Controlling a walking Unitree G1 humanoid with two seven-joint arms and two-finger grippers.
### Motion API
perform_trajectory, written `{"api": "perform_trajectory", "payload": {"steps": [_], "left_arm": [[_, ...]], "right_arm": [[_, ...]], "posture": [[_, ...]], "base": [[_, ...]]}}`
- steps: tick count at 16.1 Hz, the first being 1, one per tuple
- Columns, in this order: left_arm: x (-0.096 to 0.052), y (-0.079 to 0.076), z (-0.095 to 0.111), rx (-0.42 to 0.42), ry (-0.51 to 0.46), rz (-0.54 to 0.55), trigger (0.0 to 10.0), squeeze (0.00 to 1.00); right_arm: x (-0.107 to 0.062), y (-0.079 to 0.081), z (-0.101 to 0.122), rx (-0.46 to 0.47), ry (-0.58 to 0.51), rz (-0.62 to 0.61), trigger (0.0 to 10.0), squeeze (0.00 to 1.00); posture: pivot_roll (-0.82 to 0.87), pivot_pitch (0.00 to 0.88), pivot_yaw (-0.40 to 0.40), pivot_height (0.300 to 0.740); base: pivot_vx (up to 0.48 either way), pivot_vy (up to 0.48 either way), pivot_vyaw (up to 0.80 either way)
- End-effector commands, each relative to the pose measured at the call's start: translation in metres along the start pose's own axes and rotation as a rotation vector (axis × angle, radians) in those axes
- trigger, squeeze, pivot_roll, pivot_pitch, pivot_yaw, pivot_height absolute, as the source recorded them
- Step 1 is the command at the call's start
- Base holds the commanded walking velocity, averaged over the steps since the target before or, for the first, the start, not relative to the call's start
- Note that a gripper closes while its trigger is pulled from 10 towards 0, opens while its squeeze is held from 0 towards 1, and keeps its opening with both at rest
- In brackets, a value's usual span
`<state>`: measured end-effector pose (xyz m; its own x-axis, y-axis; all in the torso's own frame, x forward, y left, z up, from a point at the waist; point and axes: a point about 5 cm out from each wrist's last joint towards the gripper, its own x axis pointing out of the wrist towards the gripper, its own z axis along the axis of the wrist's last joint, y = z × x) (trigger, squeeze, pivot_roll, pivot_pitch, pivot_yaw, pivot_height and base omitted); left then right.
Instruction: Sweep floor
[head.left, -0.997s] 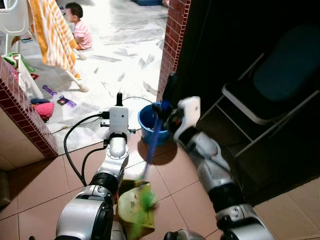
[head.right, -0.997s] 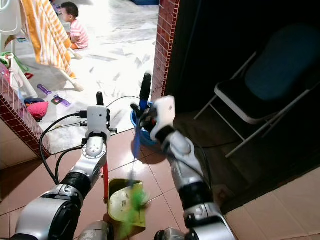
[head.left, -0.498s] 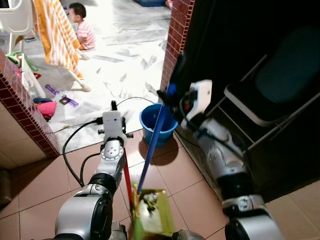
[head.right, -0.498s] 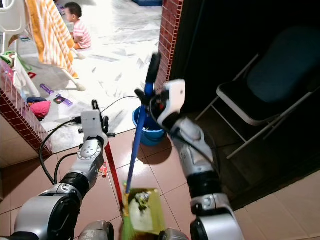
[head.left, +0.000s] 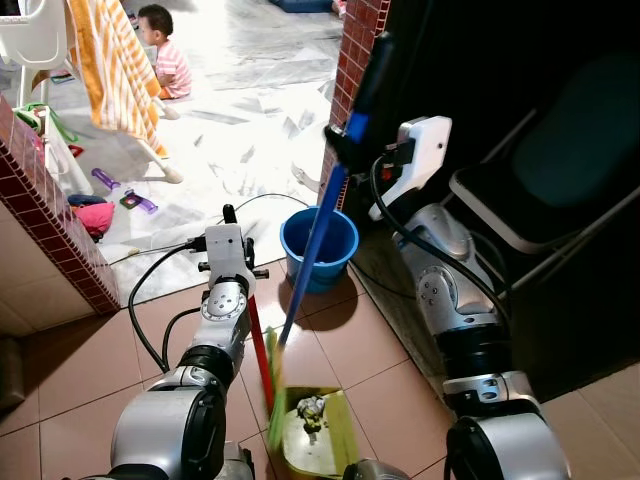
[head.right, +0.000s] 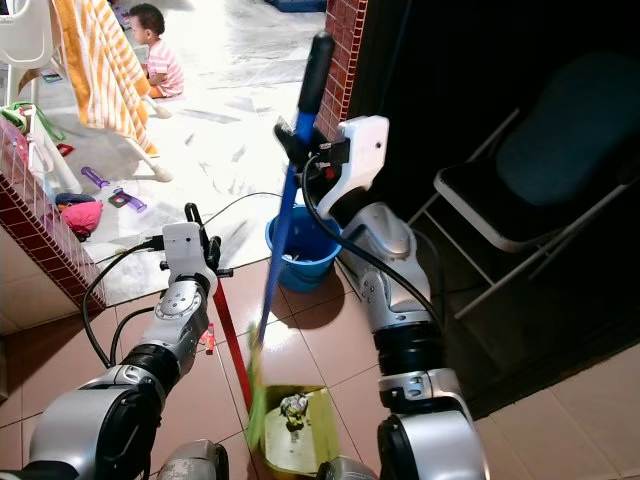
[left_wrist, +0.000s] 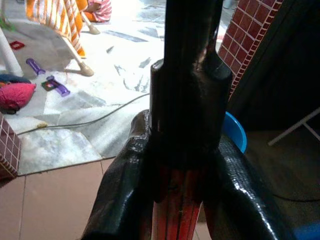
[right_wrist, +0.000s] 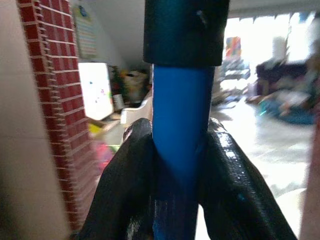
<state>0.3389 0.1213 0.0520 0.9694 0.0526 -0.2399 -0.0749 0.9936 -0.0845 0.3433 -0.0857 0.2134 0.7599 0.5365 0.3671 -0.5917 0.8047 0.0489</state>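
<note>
My right gripper (head.left: 347, 138) is shut on a broom's blue handle (head.left: 318, 235), just under its black grip, raised beside the brick pillar. The broom slants down to green bristles (head.left: 275, 400) on the tiles, at the near left edge of a yellow-green dustpan (head.left: 325, 445). A small clump of debris (head.left: 310, 410) lies in the pan. Its red handle (head.left: 260, 350) rises to my left gripper (head.left: 229, 220), which is shut on it. The left wrist view looks along the fingers (left_wrist: 125, 190) clamped on the dark-topped red handle; the right wrist view shows the pads (right_wrist: 125, 170) around the blue handle.
A blue bucket (head.left: 345, 252) stands on the tiles behind the broom. A folding chair (head.left: 560, 170) sits in the dark area on the right. A black cable (head.left: 148, 290) runs along my left arm. Beyond the low brick wall (head.left: 50, 210) are toys, a towel rack (head.left: 115, 70) and a seated child (head.left: 165, 55).
My right gripper has lifted the broom's top up and to the right, so the handle stands steeper. The bristles moved from over the dustpan to its left edge, and debris still lies in it.
</note>
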Motion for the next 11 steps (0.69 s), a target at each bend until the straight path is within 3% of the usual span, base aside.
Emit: {"api": "perform_trajectory", "payload": {"steps": [1,3,6,11], "left_arm": [[-0.001,-0.005,-0.004,-0.024,0.035,-0.018,10.0,0.00],[0.000,-0.004,-0.004,-0.027,0.035,-0.015,10.0,0.00],[0.002,0.003,0.002,-0.033,0.022,0.029,10.0,0.00],[0.009,0.032,0.029,-0.014,-0.117,0.082,10.0,0.00]], "right_arm": [[0.003,-0.010,0.024,-0.165,-0.083,-0.024,10.0,0.00],[-0.004,-0.016,0.026,-0.182,-0.080,-0.054,10.0,0.00],[-0.026,-0.014,0.002,-0.181,-0.004,-0.071,10.0,0.00],[-0.051,-0.024,-0.020,-0.396,0.109,-0.137,10.0,0.00]], "posture": [[-0.12,0.000,-0.082,0.740],[-0.13,0.000,-0.079,0.740],[-0.13,0.000,-0.072,0.740],[-0.12,0.000,-0.067,0.740]], "base": [[0.000,0.000,0.00],[0.000,0.000,0.00],[0.000,0.000,0.00],[0.000,0.000,0.00]]}}
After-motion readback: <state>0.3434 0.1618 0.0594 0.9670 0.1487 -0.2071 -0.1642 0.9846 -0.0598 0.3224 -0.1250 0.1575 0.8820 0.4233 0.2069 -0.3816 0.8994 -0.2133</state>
